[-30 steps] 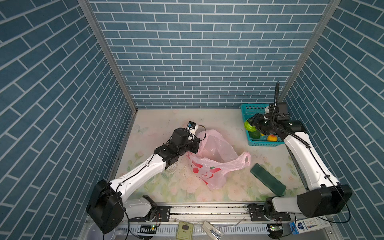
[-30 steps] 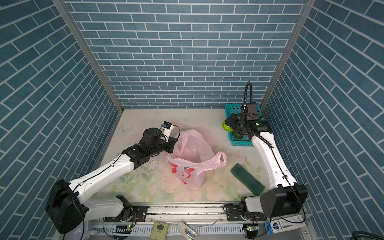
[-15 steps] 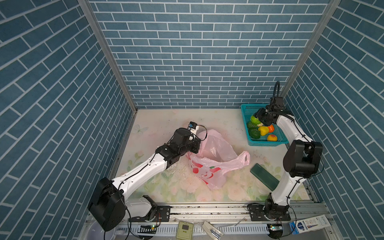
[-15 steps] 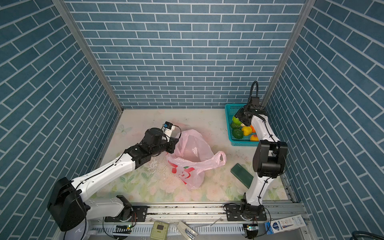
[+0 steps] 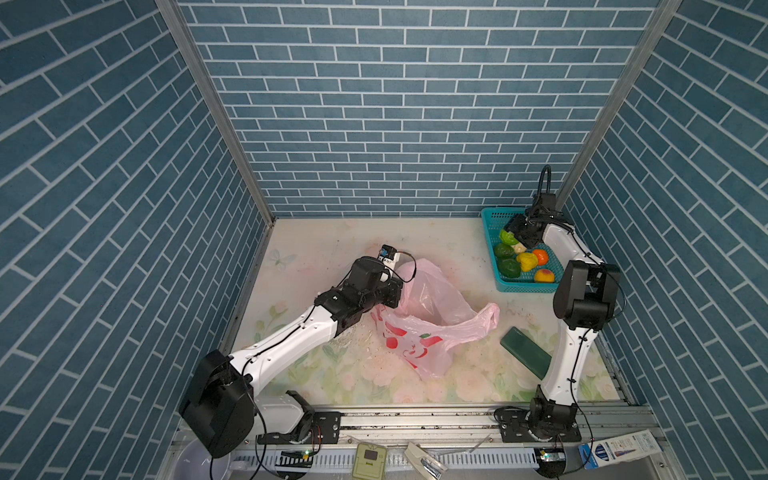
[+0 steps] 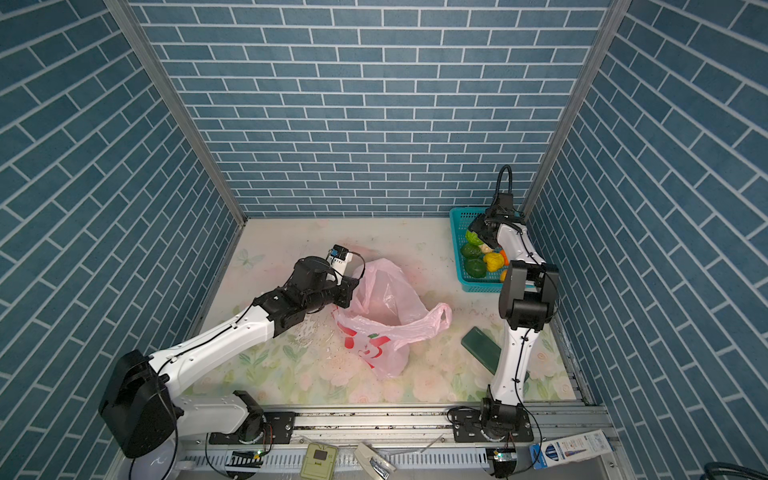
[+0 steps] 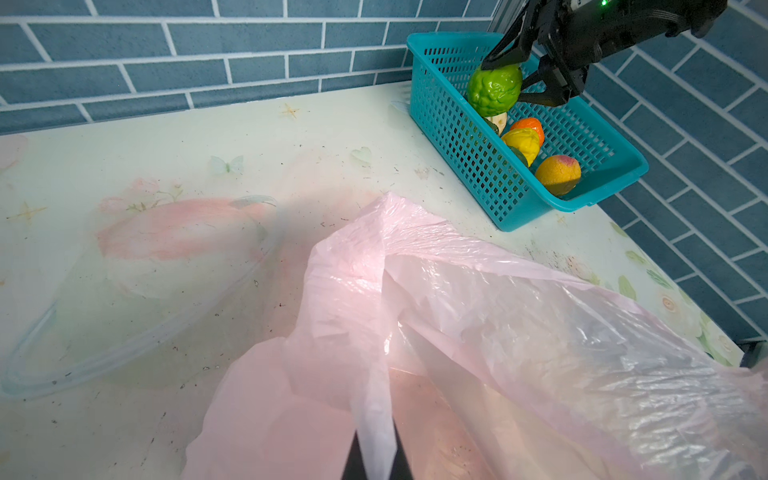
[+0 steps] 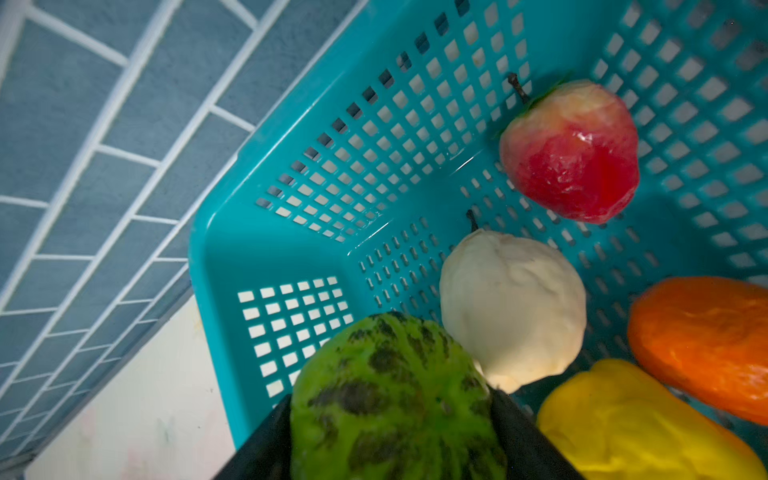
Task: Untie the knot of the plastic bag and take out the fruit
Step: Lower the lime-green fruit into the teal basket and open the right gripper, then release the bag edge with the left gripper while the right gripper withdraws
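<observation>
Blue brick walls (image 5: 395, 104) box in the floral desk (image 5: 316, 249), where my left claw (image 7: 374, 455) is clenched on the edge of the plastic bag (image 5: 432, 316), which lies open mid-desk. My right claw (image 8: 390, 440) brackets the light green fruit (image 7: 494, 89) over the teal basket (image 5: 521, 286); whether it grips, I cannot tell.

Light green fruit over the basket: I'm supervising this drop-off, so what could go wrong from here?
1. The light green fruit, gripped by the right gripper, hangs over the cream-white fruit, close to the basket wall. Released there, it could roll off or bounce over the rim.
2. The left gripper pinches the thin plastic bag; a pull might tear it.
</observation>
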Robot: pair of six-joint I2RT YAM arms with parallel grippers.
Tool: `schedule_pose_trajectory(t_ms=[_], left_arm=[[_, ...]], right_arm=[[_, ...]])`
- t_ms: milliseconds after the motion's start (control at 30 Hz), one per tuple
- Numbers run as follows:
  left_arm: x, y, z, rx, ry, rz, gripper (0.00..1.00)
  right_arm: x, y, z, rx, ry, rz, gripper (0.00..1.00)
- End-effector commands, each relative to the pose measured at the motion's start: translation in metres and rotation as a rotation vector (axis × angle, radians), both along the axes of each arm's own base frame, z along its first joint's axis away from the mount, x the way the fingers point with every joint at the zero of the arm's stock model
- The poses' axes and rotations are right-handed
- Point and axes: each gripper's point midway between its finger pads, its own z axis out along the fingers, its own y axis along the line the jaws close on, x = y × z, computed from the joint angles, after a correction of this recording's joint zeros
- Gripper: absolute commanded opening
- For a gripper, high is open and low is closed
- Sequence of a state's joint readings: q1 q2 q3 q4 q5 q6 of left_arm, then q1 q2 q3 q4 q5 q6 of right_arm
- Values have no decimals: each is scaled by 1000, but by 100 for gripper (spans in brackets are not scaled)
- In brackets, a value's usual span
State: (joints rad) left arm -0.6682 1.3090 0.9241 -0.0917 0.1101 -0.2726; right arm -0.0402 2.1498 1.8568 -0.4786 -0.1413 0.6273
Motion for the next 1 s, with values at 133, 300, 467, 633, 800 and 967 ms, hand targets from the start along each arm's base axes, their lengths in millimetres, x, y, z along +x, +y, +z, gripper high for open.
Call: schedule_pose_trajectory(t_ms=[133,300,467,633,800,967], left_arm=[[4,-6,8,-3,-30,-15,0],[5,-7,7,-3,-32,-20,0],[5,-7,7,-3,-33,-18,0],[7,-5,7,-2,-41,-2,0],[20,-2,12,10,-72,38,0],[51,-4,22,0,-117,71,0]], right_arm=[[-4,-6,37,-28,-70,-12,80],[-10,-5,44,-38,-78,-6,84],[-19,-4,54,-37,-90,1,86],[-39,5,65,-16,-100,24,86],[-81,23,74,14,-105,63,86],[-136,44,70,38,-86,95,86]])
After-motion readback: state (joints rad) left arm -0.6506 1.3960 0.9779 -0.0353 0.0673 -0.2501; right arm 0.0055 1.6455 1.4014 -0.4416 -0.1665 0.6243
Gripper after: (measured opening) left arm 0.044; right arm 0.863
